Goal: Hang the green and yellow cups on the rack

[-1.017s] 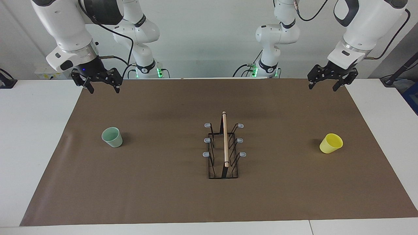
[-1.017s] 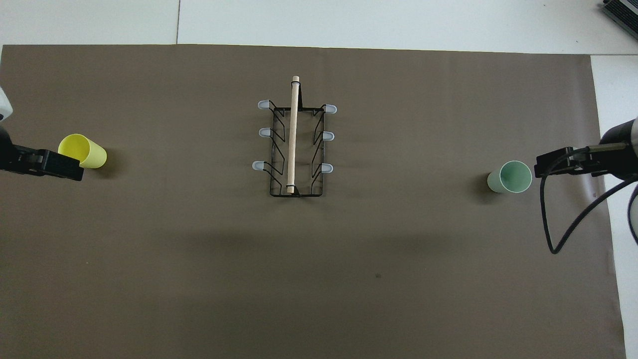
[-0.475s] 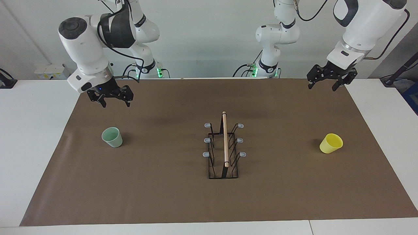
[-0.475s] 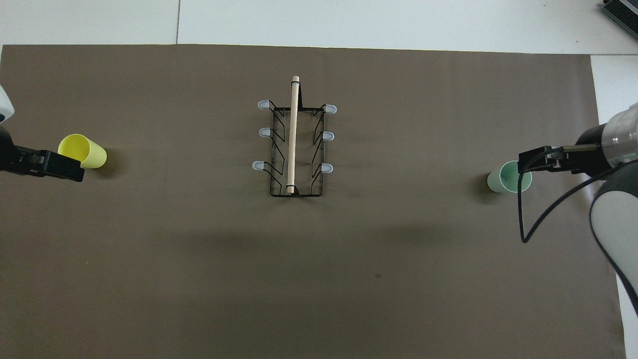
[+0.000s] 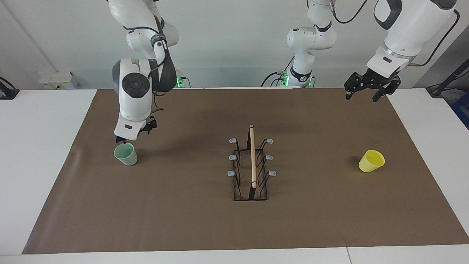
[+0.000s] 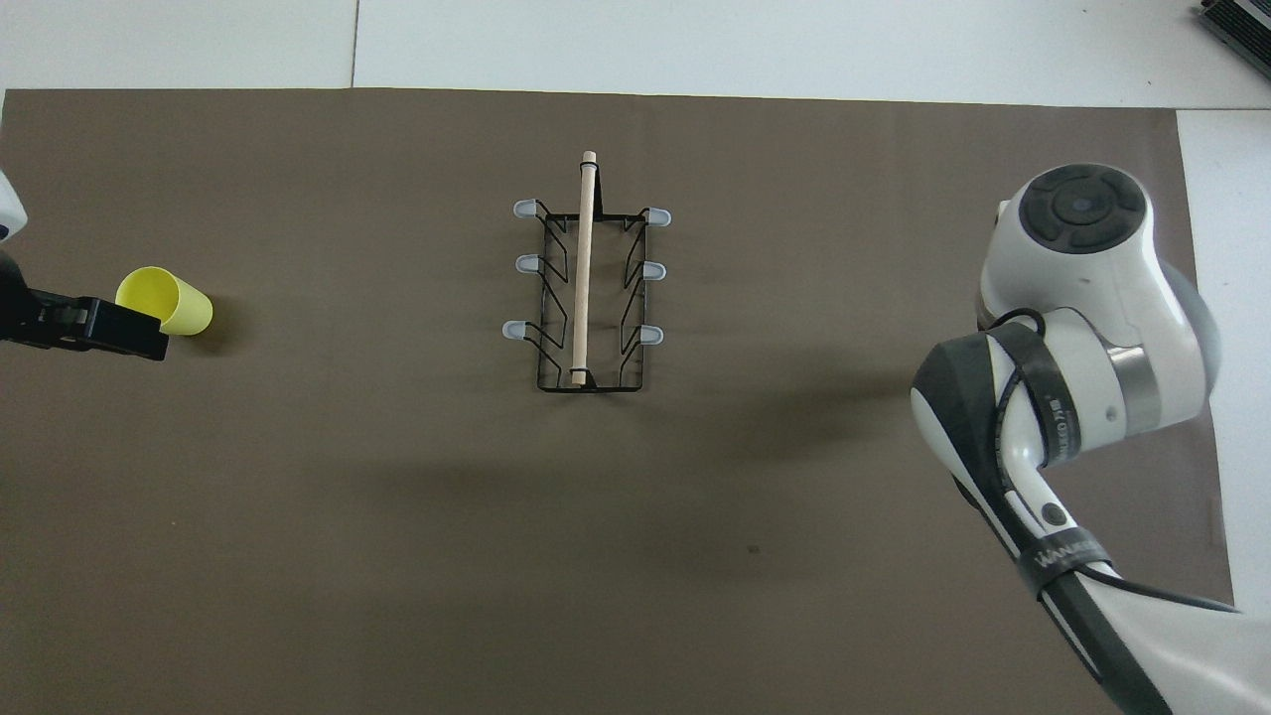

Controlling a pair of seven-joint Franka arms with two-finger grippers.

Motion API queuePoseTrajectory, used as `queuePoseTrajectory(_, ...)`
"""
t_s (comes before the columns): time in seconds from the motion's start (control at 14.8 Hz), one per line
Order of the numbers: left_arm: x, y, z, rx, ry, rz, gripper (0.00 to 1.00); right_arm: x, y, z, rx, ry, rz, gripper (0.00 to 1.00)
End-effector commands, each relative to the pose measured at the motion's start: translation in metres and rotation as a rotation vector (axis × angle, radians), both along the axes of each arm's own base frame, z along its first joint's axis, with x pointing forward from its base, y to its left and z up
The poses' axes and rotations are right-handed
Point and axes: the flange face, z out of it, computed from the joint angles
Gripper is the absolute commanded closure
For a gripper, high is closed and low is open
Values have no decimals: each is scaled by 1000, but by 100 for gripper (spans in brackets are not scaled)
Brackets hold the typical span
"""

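The green cup [image 5: 126, 154] stands upright on the brown mat toward the right arm's end. My right gripper [image 5: 134, 133] hangs open just above its rim, mostly hidden by the wrist. In the overhead view the right arm [image 6: 1077, 298] hides this cup. The yellow cup [image 5: 371, 161] [image 6: 167, 301] stands upright on the mat toward the left arm's end. My left gripper [image 5: 369, 90] [image 6: 87, 328] waits open in the air high over the mat near the yellow cup, holding nothing. The black wire rack [image 5: 253, 157] [image 6: 583, 278] stands mid-mat with no cup on its prongs.
The brown mat [image 5: 176, 220] covers most of the white table [image 5: 40, 146]. Bare mat lies between each cup and the rack. A dark object [image 6: 1239, 22] sits at the table's corner farthest from the robots, at the right arm's end.
My right arm has brought its gripper almost straight down over the green cup, turning its wrist, and now covers the cup from overhead. The left gripper has barely moved.
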Motion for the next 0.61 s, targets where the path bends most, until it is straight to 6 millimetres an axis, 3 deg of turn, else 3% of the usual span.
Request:
queuePoseTrajectory(0.0, -7, 1, 6, 12, -5, 27, 0, 0, 2, -13, -67, 82, 283, 0)
queuePoseTrajectory(0.27, 5, -3, 5, 13, -2, 28, 0, -11, 1, -46, -167, 260, 664, 0)
queuePoseTrajectory(0.54, 41, 3, 9, 21, 25, 48, 0, -17, 35, -77, -261, 369, 829, 0)
